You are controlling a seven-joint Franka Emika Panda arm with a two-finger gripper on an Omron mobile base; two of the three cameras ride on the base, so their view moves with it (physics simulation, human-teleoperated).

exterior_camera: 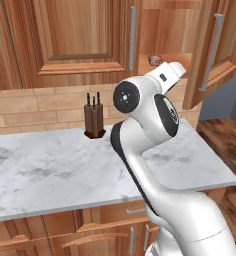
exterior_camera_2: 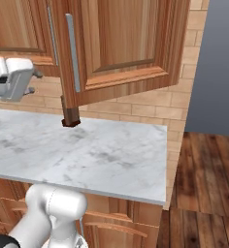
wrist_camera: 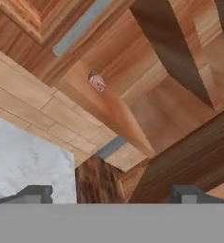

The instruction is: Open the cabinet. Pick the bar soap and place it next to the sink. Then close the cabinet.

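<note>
Before the open cabinet [exterior_camera: 210, 55], arm raised, hand [wrist_camera: 111, 193] fingers apart, empty, facing bar soap [wrist_camera: 97, 82] inside.

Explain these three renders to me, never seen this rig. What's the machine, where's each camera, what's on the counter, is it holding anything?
It is a white robot arm on a driving base, in a simulated kitchen. Two cameras ride on the base behind the arm, one to its left, one to its right, both looking forward and down. The third sits on the hand and looks along the pincer, whose two dark tips stand wide apart with nothing between them.

The marble counter carries a knife block near the wall. Above it, the cabinet has its right door swung open. On its shelf lies the bar soap, a small red packet, also visible in the left base view. The arm is raised toward that shelf.
</note>
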